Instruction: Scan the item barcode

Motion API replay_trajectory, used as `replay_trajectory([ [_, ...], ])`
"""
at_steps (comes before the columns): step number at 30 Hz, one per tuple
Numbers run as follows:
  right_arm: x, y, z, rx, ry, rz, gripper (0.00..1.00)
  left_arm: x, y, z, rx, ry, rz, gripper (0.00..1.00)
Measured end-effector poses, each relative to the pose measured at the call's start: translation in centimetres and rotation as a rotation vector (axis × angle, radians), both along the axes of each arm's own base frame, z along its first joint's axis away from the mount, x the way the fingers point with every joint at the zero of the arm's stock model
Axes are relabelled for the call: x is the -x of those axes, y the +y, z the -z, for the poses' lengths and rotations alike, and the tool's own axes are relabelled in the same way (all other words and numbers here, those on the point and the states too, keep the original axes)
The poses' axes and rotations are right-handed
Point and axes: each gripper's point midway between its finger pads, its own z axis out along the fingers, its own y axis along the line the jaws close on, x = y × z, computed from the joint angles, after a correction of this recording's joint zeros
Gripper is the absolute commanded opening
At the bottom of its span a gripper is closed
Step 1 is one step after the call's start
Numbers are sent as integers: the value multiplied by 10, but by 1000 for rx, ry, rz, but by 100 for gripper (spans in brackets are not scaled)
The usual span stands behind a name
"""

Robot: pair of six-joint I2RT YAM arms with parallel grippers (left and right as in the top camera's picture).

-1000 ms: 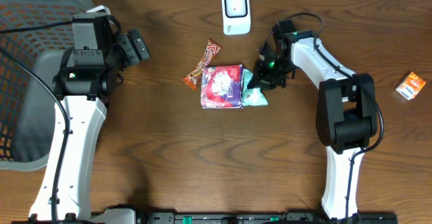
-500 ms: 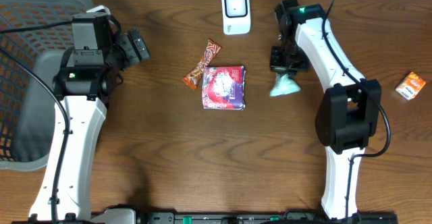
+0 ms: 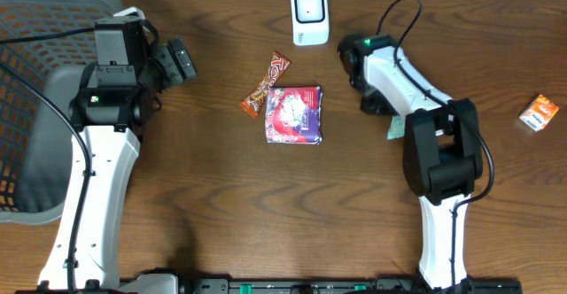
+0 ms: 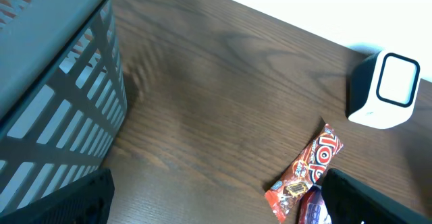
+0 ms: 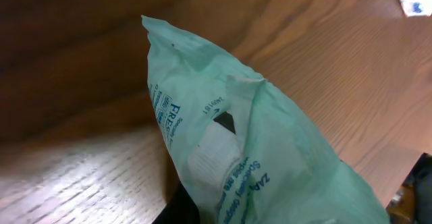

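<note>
One green packet is clamped in the right claw, just right of the scanner.

The tabletop carries one grey basket at the left, two arms, one purple pouch, one white scanner, one candy bar and one orange box. The right arm reaches from the near edge and folds back at the wrist. The packet sits under it, between pouch and box, its long axis slanted and its sealed tip up-left in the wrist view. The left claw, jaws wide apart, points toward the candy bar.
</note>
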Motion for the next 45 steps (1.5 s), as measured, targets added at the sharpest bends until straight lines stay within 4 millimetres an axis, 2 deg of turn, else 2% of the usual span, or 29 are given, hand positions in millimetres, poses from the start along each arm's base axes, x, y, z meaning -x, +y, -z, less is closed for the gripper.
replay_trajectory([
  [3,4,11,7,4,-3,-24,36,0,0,0,0,0,0,98],
  [6,-1,38,13,-45,-25,-79,47,0,0,0,0,0,0,98],
  [9,-3,72,19,-115,-44,-138,68,0,0,0,0,0,0,98],
  [11,-1,93,22,-155,-44,-182,74,0,0,0,0,0,0,98],
  [16,7,127,17,-185,-23,-265,75,0,0,0,0,0,0,98],
  [19,2,136,-1,-202,-28,-290,75,0,0,0,0,0,0,98],
  [25,-23,140,-52,-235,-81,-320,75,0,0,0,0,0,0,98],
  [28,-30,133,-66,-248,-67,-359,73,0,0,0,0,0,0,98],
  [31,-25,130,-64,-286,15,-424,70,0,0,0,0,0,0,98],
  [35,-17,140,-60,-346,97,-527,69,0,0,0,0,0,0,98],
  [37,-14,145,-59,-363,124,-570,85,0,0,0,0,0,0,98],
  [38,-13,145,-59,-364,134,-583,88,0,0,0,0,0,0,98],
  [42,-12,136,-59,-344,168,-613,91,0,0,0,0,0,0,98],
  [45,-16,121,-58,-367,184,-609,93,0,0,0,0,0,0,98],
])
